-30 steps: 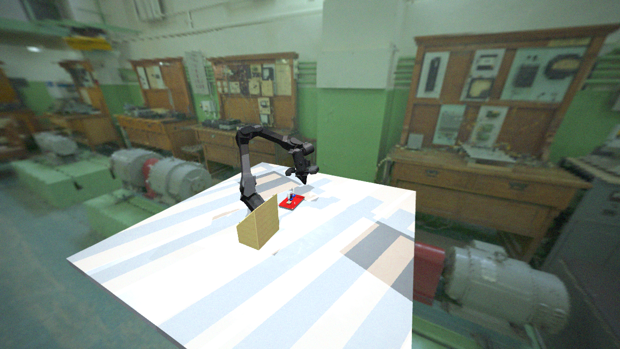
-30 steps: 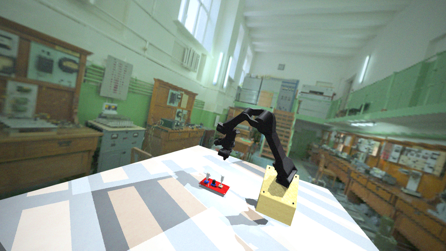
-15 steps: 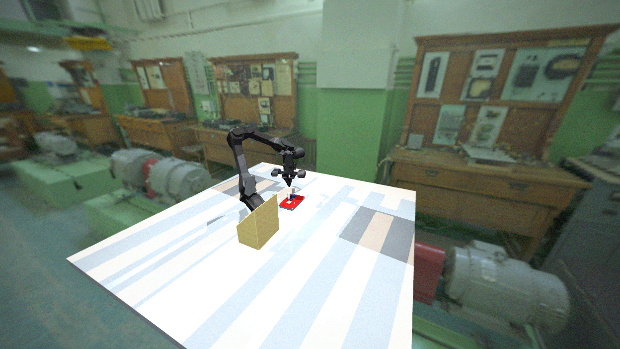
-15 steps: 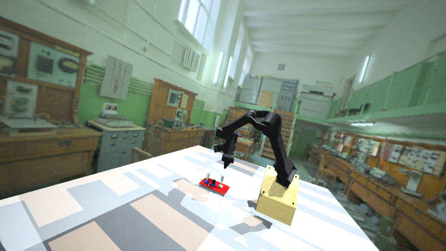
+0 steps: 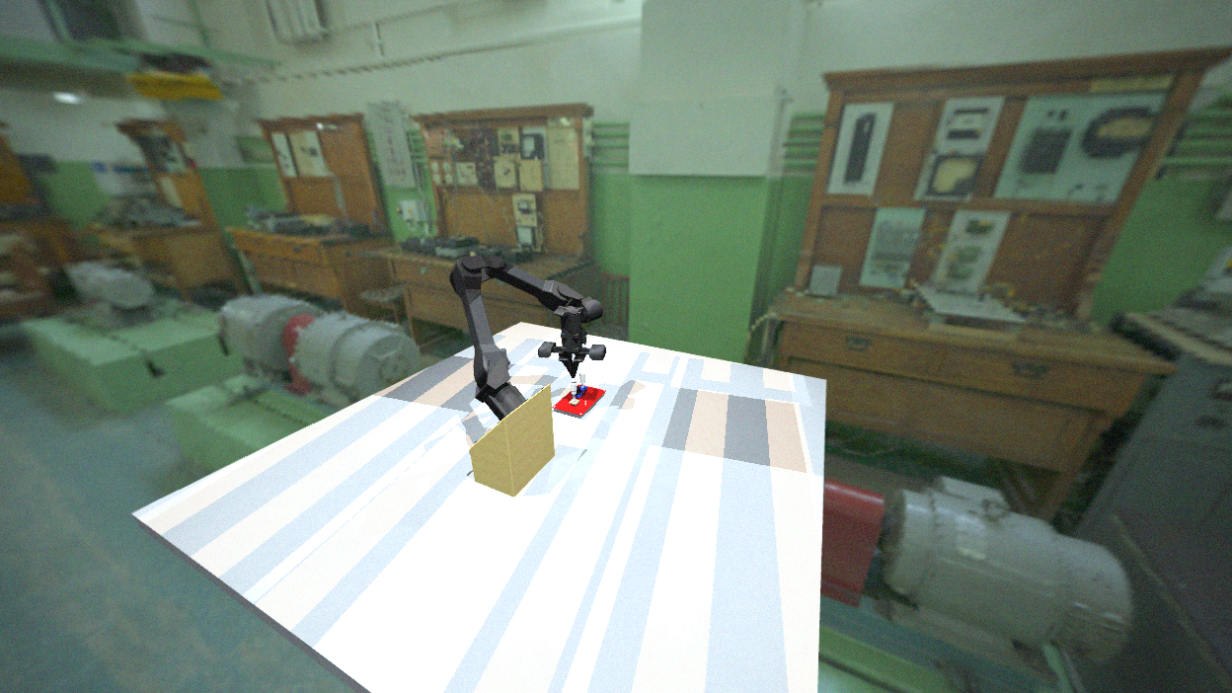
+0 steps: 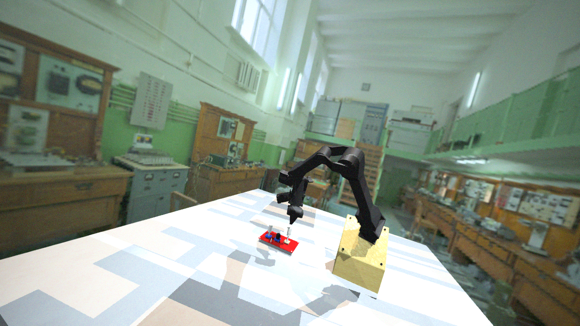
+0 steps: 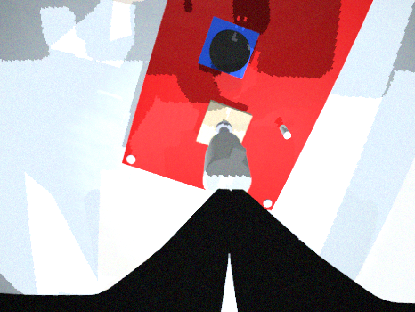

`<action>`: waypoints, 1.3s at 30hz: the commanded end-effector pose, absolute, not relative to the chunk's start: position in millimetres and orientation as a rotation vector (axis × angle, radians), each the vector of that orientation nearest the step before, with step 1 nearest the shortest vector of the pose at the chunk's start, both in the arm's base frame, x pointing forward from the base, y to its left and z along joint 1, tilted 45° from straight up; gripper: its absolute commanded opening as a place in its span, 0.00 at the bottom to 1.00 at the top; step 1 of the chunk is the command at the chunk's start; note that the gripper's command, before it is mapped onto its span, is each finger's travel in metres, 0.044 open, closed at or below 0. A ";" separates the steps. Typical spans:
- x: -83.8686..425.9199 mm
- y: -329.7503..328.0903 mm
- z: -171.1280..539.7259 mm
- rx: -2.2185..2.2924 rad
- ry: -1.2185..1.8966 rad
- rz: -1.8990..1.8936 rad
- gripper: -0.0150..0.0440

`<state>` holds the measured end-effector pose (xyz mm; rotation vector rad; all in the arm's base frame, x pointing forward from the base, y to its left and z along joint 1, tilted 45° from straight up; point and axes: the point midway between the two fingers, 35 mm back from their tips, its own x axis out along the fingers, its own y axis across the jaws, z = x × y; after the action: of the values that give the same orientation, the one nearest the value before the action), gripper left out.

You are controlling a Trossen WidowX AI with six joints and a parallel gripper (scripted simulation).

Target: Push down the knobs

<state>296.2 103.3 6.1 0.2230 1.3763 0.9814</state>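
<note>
The red circuit board (image 5: 586, 408) (image 6: 283, 246) (image 7: 303, 95) stands on the table. A grey-white knob (image 6: 289, 231) (image 7: 227, 158) stands high on its shaft above the cream potentiometer (image 6: 286, 242) (image 7: 206, 129); bare shaft shows beneath it. A second light knob (image 6: 270, 229) stands tall on a blue potentiometer (image 6: 268, 236) at the board's other end, outside the wrist view. My gripper (image 5: 574, 375) (image 6: 291, 223) (image 7: 229, 201) is shut and empty, pointing down, its tips just above the top of the cream potentiometer's knob. I cannot tell whether they touch it.
A low black knob (image 6: 278, 235) (image 7: 230, 51) on a blue potentiometer sits between the two tall ones. A small light pin (image 7: 285, 132) stands beside the cream potentiometer. The arm's yellow base block (image 5: 514, 448) (image 6: 360, 269) stands near the board.
</note>
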 end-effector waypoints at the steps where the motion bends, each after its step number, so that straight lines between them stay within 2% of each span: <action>1: 294.0 108.0 0.1 0.235 1.382 0.982 0.25; 39: 292.4 115.9 -7.8 0.236 1.382 0.983 0.25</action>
<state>292.8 114.8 -6.8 0.2271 1.3811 0.9816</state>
